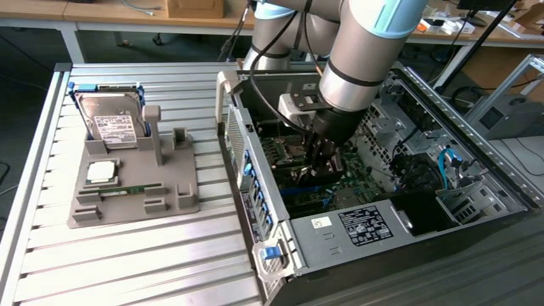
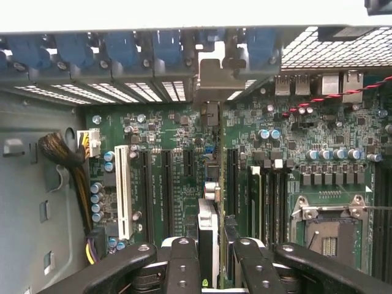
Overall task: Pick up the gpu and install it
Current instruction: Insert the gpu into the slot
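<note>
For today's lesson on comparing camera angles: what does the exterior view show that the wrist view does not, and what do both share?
Exterior only: the hard drive, the RAM stick and a CPU chip on the grey holder beside the computer case.
Wrist only: the white expansion slot.
Both: the gripper holding the gpu edge-on above the motherboard.

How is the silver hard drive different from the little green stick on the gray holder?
The hard drive is big and silver and stands propped up; the green stick is thin and lies flat. The hard drive has a white label; the green stick has none. Both sit on the gray holder.
</note>
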You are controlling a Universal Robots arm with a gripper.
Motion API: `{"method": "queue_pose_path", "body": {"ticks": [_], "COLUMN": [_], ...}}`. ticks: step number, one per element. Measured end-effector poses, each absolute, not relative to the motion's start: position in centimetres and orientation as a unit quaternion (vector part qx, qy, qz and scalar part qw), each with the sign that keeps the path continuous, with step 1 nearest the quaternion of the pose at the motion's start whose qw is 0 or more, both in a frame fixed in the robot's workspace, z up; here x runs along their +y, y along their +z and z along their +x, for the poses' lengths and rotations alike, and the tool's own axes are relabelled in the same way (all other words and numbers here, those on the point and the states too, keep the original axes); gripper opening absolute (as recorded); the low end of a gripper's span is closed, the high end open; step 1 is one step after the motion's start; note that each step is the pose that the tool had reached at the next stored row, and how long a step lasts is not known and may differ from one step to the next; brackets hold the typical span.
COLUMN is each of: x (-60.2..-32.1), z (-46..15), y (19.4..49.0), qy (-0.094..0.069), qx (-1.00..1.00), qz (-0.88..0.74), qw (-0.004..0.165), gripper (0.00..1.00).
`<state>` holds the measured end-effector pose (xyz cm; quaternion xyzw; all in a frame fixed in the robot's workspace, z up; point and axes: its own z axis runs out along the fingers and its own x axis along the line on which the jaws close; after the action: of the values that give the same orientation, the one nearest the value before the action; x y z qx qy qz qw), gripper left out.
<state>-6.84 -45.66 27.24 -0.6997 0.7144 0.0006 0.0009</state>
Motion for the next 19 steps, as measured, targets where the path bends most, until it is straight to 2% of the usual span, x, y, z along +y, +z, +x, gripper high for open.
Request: {"method": "queue_pose_path", "body": {"ticks": [19], "x": [-45.6], "z": [-7.72], "y": [26.34], "qy": [0.0], "qx": [0.715], "qz": [-0.699], "qw": [0.0], "gripper": [0.27]}}
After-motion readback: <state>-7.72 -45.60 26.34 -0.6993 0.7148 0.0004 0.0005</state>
